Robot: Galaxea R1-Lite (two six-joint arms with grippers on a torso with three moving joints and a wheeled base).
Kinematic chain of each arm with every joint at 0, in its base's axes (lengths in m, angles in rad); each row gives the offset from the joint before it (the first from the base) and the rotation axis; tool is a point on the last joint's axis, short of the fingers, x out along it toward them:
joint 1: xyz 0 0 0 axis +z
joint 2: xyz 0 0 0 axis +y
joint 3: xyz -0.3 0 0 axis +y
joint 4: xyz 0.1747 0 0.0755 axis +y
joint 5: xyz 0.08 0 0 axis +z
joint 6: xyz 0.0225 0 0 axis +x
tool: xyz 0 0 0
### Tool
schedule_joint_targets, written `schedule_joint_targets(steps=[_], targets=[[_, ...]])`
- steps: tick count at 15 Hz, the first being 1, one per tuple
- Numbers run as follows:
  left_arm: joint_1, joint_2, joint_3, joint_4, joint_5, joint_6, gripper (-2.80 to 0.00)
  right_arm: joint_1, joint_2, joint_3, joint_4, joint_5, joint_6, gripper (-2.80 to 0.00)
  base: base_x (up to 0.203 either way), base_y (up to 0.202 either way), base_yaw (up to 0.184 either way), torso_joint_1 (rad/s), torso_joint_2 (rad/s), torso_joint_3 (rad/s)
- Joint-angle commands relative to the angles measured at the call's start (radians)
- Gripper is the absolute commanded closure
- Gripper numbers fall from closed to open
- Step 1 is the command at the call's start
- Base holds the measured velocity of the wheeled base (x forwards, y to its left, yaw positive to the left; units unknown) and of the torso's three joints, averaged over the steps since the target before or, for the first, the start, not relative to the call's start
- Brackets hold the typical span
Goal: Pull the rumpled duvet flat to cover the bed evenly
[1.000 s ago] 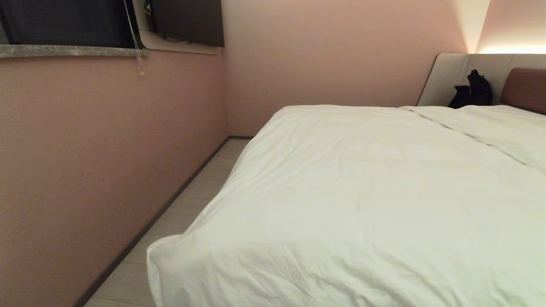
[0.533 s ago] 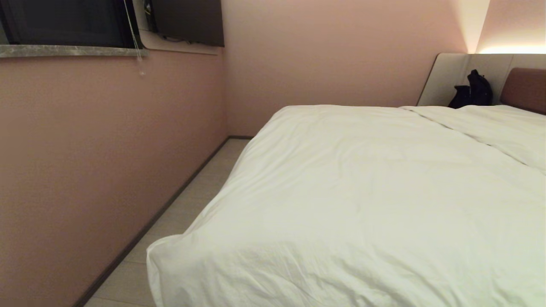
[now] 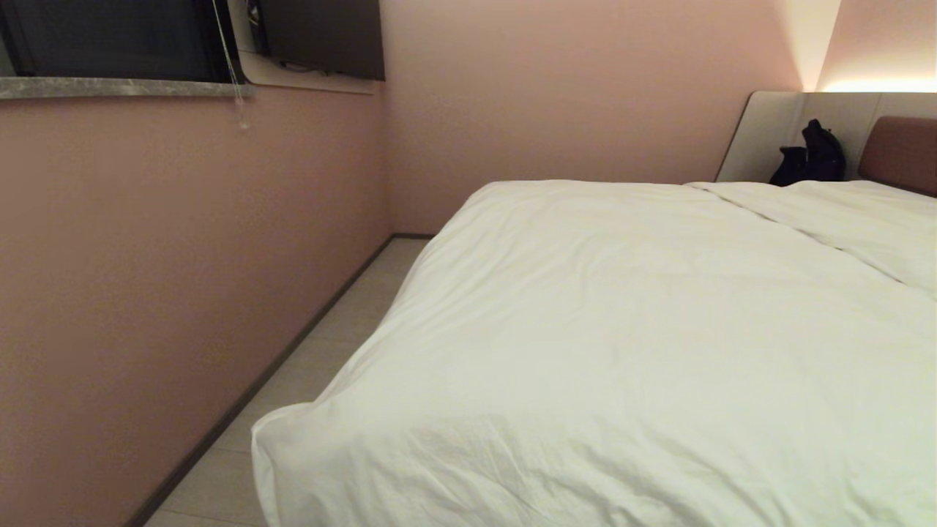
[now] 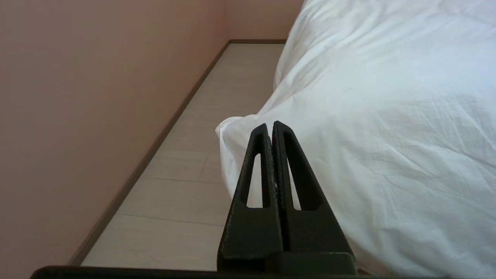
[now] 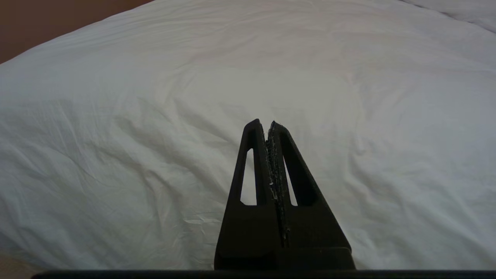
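White duvet (image 3: 622,329) lies spread over the bed (image 3: 900,150), its near-left corner overhanging the floor (image 4: 201,162). Left gripper (image 4: 271,126) and right gripper (image 5: 265,124) hover clenched, empty; pinching only thin cover could slip

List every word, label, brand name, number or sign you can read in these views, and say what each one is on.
None can be read.
The duvet, the headboard, the dark bag beside it and the black screen on the wall show no print.
Both end effectors are plain black, unmarked.
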State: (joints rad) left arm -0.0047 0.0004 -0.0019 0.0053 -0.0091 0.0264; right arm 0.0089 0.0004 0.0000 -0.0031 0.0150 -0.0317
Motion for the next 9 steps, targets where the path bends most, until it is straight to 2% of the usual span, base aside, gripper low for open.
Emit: schedule_joint_targets(steps=[1,9], targets=[[0.000,0.001,0.000,0.001,0.000,0.001,0.00,0.000,0.001,0.000,0.000,0.000,-0.001,0.00,0.000,0.000,0.000,0.000,0.00,0.000],[0.000,0.001,0.000,0.001,0.000,0.001,0.00,0.000,0.001,0.000,0.000,0.000,-0.001,0.00,0.000,0.000,0.000,0.000,0.00,0.000]])
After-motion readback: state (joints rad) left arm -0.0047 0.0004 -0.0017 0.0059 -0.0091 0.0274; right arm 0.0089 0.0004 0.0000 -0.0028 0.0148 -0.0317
